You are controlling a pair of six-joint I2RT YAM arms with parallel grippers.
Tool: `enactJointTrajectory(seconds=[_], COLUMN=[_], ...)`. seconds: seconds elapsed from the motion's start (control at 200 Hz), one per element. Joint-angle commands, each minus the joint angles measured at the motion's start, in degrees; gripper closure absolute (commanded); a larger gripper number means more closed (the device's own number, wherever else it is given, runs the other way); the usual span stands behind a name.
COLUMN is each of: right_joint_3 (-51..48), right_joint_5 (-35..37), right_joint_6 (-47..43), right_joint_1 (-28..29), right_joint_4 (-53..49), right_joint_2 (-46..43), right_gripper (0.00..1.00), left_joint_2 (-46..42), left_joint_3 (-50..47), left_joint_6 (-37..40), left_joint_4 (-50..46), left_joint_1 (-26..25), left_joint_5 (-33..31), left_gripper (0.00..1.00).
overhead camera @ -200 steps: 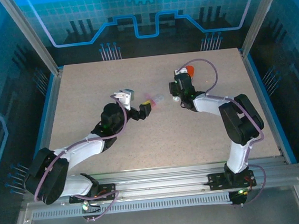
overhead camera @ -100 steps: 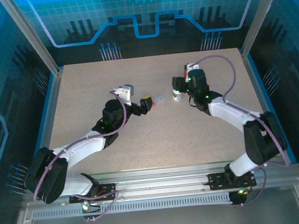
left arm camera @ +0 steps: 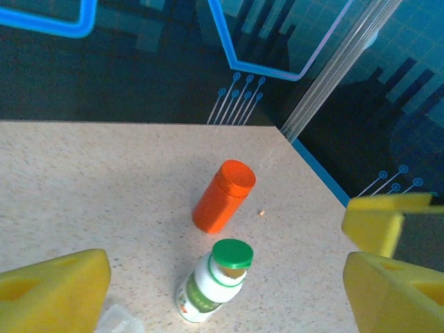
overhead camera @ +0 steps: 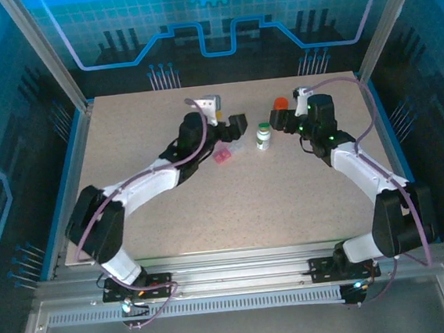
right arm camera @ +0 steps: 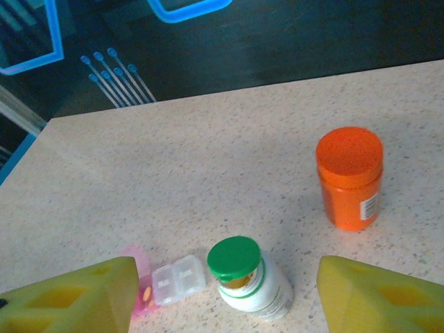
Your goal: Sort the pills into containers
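The white bottle with a green cap (overhead camera: 263,136) stands upright between both grippers, its cap (right arm camera: 234,257) sitting slightly ajar. Behind it stands the all-orange bottle (overhead camera: 280,103), also shown in the left wrist view (left arm camera: 223,196) and the right wrist view (right arm camera: 349,177). A small pill box, part pink (overhead camera: 222,156) and part clear (right arm camera: 179,277), lies left of the white bottle (left arm camera: 211,281); orange pills (right arm camera: 146,295) show in its pink cell. One tiny pill (left arm camera: 261,213) lies loose by the orange bottle. My left gripper (overhead camera: 235,127) (left arm camera: 225,277) and right gripper (overhead camera: 280,120) (right arm camera: 227,291) are open and hold nothing.
The speckled table (overhead camera: 210,207) ends in a blue raised rim (overhead camera: 384,135) and metal posts (overhead camera: 378,33) at the back corners. In the left wrist view the table's far right corner (left arm camera: 284,132) lies just behind the orange bottle.
My left arm has swung forward and right, up to the pill box and the white bottle. My right arm has risen and shifted slightly to the right.
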Motion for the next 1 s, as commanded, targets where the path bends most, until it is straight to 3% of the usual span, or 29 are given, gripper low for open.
enactJointTrajectory(seconds=[0.0,0.305,0.7,0.996], right_joint_3=[-0.69,2.61,7.88,8.80], right_joint_5=[-5.78,-10.29,-10.43,-11.52], right_joint_6=[-0.87,-0.49,1.97,2.71], right_joint_1=[-2.00,-3.93,-4.05,-4.08], right_joint_4=[-1.72,-1.34,1.05,1.41], right_joint_2=[1.04,7.79,17.48,20.70], right_gripper=[0.31,0.33,0.39,0.49], left_joint_2=[6.07,20.24,26.43,28.67], left_joint_3=[8.25,24.86,29.76,30.35], left_joint_6=[-5.32,-10.60,-11.52,-11.27], left_joint_4=[-11.73,-21.89,-23.34,-23.82], left_joint_1=[-0.32,-0.35,-1.04,-1.72], left_joint_5=[2.83,4.06,4.01,4.78], left_gripper=[0.15,0.22,0.33,0.40])
